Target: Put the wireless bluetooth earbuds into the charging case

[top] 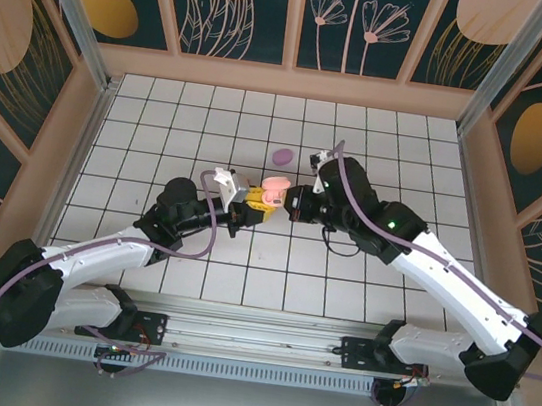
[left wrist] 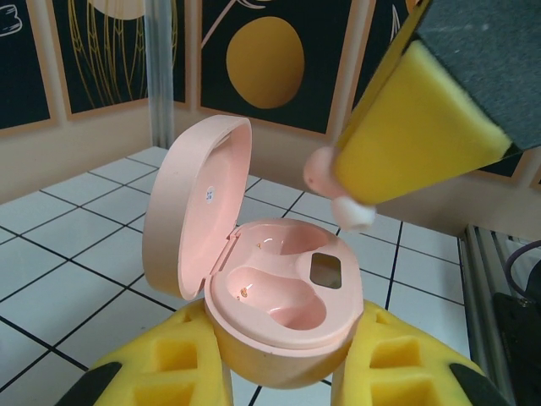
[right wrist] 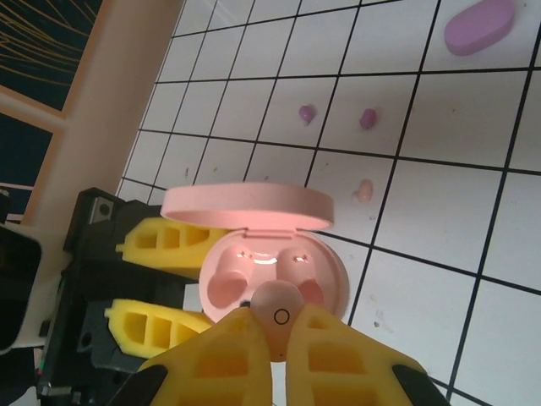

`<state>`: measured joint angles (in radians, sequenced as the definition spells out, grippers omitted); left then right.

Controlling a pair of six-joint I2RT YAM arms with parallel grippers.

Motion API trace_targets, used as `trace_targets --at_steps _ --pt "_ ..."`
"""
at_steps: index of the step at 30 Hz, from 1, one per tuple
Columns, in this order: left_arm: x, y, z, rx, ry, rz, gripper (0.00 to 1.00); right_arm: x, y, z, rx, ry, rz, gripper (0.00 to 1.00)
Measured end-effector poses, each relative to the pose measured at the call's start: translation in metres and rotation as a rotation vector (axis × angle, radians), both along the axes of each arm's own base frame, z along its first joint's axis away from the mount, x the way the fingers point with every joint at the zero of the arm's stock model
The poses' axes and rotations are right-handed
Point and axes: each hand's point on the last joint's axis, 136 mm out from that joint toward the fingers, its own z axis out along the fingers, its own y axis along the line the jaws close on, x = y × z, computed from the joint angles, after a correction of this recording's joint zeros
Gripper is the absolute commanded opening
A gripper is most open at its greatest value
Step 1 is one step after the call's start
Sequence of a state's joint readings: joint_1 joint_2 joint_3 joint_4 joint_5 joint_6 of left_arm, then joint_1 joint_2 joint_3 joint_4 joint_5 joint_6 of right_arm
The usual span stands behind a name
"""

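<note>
The pink charging case [left wrist: 279, 298] is open, its lid [left wrist: 196, 203] tipped back and both sockets empty. My left gripper [left wrist: 283, 342] is shut on the case's body, a yellow pad on each side. My right gripper [right wrist: 279, 326] is shut on a pale pink earbud [right wrist: 277, 315], which hangs just above the case [right wrist: 272, 258]. In the left wrist view that earbud [left wrist: 340, 196] pokes out under the right yellow finger [left wrist: 414, 127], up and to the right of the sockets. From above, both grippers meet at the case [top: 273, 191] mid-table.
Three loose earbuds lie on the tiles beyond the case: two lilac [right wrist: 305, 112] [right wrist: 367, 118] and one pink [right wrist: 363, 190]. A purple oval case [right wrist: 479, 25] lies farther back, also seen from above [top: 282, 155]. Wooden walls [top: 80, 126] ring the tiled floor.
</note>
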<state>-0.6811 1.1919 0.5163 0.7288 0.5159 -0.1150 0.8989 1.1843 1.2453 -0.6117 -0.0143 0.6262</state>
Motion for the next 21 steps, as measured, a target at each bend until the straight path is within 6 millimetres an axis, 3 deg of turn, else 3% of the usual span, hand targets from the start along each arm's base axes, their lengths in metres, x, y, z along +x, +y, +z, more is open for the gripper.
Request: trace_targets --at_steps 9,15,21 --pt "-0.002 0.002 0.002 0.007 -0.007 0.001 0.01 0.001 0.024 0.011 -0.012 -0.029 0.049 0.05" --pt "-0.003 0.004 0.004 0.012 -0.015 0.007 0.01 -0.003 0.031 -0.005 -0.061 0.002 0.068 0.05" --pt "-0.003 0.005 0.001 0.019 -0.007 0.011 0.01 -0.003 0.029 -0.007 -0.084 -0.002 0.058 0.05"
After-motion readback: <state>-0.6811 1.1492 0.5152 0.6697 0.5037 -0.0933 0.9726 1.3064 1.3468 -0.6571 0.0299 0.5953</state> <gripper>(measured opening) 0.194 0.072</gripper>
